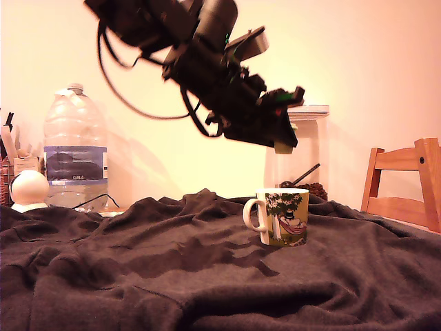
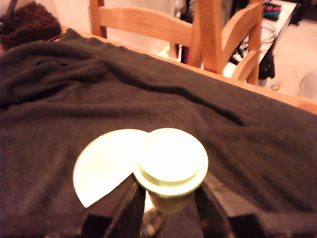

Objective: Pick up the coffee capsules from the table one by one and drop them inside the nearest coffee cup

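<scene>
Jaws, wrist view: your gripper has its two dark fingers closed against the tapered sides of the small pale olive-green coffee capsule with the wide cream-white flat rim, rim facing the camera.
Capsule to cup, wrist view: you see the white ceramic mug's round mouth just past the capsule and partly hidden by it, so the pod hangs over the rim's edge, not centred on the opening.
Table, wrist view: wrinkled dark charcoal-grey cloth lies under both; you can spot no other pod on it.
Arm, exterior view: your black gripper hangs above the white mug printed with green trees and a hammock, well clear of its rim; a pale bit at the tip may be the pod.
Next move, judged: you likely need a small shift toward the mouth's centre before releasing.
</scene>
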